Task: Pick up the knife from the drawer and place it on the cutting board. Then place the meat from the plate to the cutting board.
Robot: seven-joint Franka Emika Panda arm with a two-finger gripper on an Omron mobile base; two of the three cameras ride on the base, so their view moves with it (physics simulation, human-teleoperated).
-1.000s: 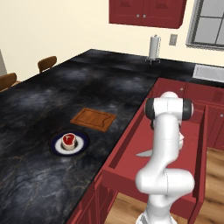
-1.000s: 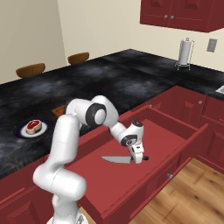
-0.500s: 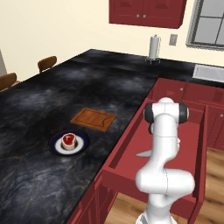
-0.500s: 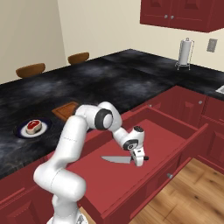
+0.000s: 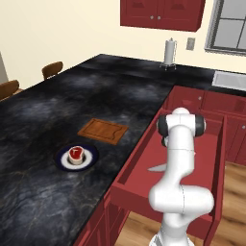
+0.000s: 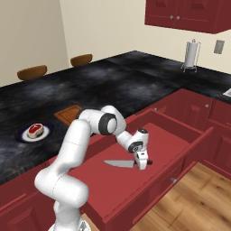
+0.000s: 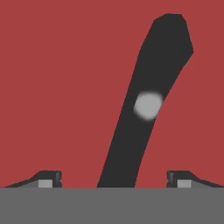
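The drawer [image 6: 173, 135] stands pulled out, and the knife [image 6: 119, 163] lies flat on its red bottom, grey blade pointing left. My gripper [image 6: 143, 163] is low over the knife's black handle [image 7: 144, 109], open, with a fingertip [image 7: 48, 178] on either side and neither touching it. In the left base view the arm hides the hand, and the blade tip of the knife [image 5: 156, 168] shows beside it. The cutting board [image 5: 103, 130] [image 6: 70, 113] lies bare on the dark counter. Just in front of it, the meat [image 5: 75, 153] [image 6: 35, 130] sits on the plate [image 5: 89, 161] [image 6: 25, 136].
The drawer's raised walls [image 5: 137, 158] enclose the hand on all sides. A paper towel holder [image 5: 169, 52] stands at the back of the counter. Two chairs [image 5: 52, 68] are at the counter's far left side. A sink [image 5: 230, 79] lies under the window.
The hand has come down over the knife's handle, ending close above the drawer's bottom. Knife, meat and board have not moved.
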